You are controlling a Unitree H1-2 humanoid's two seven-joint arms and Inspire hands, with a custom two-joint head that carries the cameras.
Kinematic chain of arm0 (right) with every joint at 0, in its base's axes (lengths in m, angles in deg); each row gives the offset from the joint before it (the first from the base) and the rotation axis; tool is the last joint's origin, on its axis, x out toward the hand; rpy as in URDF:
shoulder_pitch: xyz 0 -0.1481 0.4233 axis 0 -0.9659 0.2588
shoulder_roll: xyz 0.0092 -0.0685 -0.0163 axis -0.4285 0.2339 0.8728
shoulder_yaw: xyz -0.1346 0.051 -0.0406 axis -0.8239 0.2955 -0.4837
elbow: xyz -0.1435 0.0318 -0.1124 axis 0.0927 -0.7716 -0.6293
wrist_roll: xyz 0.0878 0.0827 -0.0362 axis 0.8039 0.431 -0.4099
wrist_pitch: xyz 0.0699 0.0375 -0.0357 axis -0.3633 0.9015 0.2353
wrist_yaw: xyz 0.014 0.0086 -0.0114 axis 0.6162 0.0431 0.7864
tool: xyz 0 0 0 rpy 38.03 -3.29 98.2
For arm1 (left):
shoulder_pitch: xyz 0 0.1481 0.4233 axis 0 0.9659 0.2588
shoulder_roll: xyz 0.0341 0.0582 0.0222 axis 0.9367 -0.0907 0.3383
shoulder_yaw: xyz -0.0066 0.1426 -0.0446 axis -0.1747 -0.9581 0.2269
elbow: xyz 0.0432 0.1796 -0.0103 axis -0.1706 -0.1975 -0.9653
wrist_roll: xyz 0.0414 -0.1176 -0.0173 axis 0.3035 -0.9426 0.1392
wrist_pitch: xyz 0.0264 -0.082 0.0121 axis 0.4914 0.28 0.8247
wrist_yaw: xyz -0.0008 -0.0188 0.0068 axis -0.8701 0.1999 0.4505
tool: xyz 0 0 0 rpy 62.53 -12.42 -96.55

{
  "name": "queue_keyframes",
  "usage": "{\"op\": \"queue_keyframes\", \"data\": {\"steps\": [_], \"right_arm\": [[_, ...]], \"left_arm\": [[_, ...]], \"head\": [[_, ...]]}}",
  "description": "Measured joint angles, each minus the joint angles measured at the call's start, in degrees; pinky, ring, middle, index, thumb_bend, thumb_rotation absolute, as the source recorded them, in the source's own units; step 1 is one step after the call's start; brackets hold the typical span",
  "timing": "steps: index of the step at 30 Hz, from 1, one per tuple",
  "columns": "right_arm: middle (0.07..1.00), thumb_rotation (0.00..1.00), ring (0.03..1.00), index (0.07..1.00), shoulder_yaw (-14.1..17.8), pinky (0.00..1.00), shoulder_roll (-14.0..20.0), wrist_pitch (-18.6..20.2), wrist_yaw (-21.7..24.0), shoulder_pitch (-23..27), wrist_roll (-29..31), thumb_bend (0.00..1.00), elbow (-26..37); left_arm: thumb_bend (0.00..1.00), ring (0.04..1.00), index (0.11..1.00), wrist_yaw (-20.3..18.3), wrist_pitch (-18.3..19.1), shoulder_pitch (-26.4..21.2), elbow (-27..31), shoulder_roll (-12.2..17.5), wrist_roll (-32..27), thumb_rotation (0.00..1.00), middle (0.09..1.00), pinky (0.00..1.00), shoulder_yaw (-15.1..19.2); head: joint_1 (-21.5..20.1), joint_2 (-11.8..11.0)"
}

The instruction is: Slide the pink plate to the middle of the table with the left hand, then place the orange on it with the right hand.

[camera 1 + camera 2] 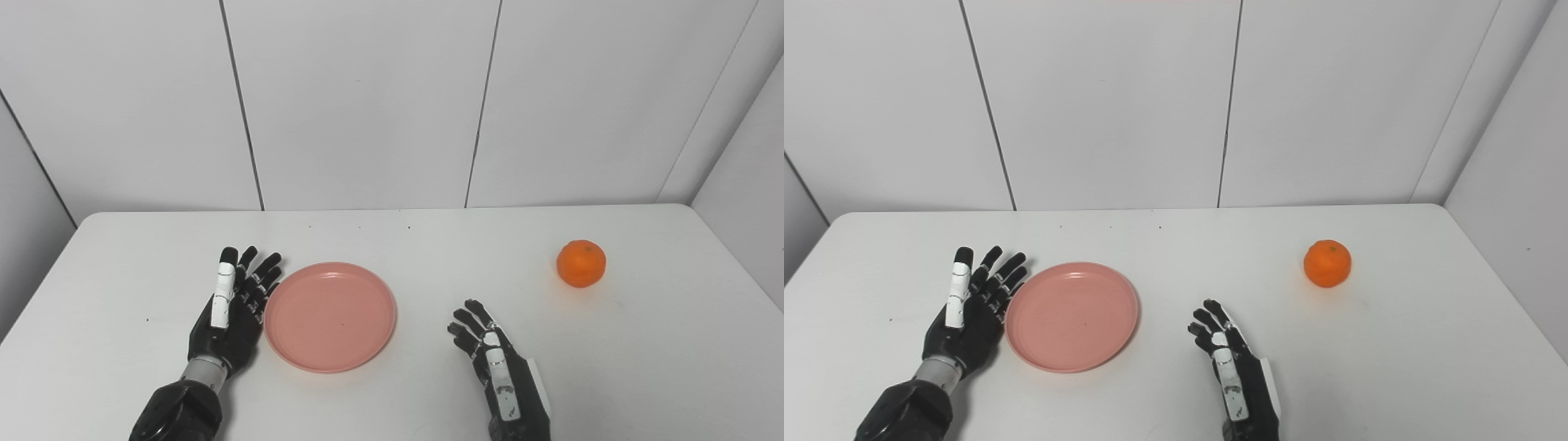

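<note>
The left robot hand (229,312) is open, fingers spread, its inner edge against the plate (331,316) on the surface (392,392). The right robot hand (499,373) is open and empty; the orange (580,263) sits well beyond it, farther right.

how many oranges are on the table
1. The orange sits alone on the table's far right side, apart from the pink plate and both hands. Nothing could hide another.

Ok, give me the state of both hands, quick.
Left hand: open, fingers spread, against the left rim of the pink plate, holding nothing.
Right hand: open, holding nothing, well short of the orange.
</note>
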Motion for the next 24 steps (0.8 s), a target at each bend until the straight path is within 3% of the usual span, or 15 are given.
{"op": "queue_keyframes", "data": {"steps": [3,10,24], "right_arm": [[0.845,0.89,0.820,0.868,0.00,0.88,0.02,0.00,0.00,0.00,-0.01,0.82,0.00],[0.845,0.89,0.816,0.867,-0.01,0.88,0.03,0.00,0.00,0.00,-0.02,0.82,0.00],[0.846,0.88,0.813,0.873,-0.01,0.88,0.08,0.02,0.04,-0.01,0.10,0.80,0.01]], "left_arm": [[0.79,0.968,1.000,-0.50,-0.12,-0.23,-0.47,-0.33,0.05,0.69,0.879,0.99,-0.84],[0.85,0.963,1.000,-0.60,-0.19,-0.52,-0.77,-0.88,0.72,0.78,0.874,0.96,-1.85],[0.85,0.960,1.000,-0.56,-0.16,-0.97,-1.20,-2.12,0.88,0.78,0.881,0.97,-2.78]], "head": [[0.09,0.00],[0.44,0.00],[0.61,-0.09]]}}
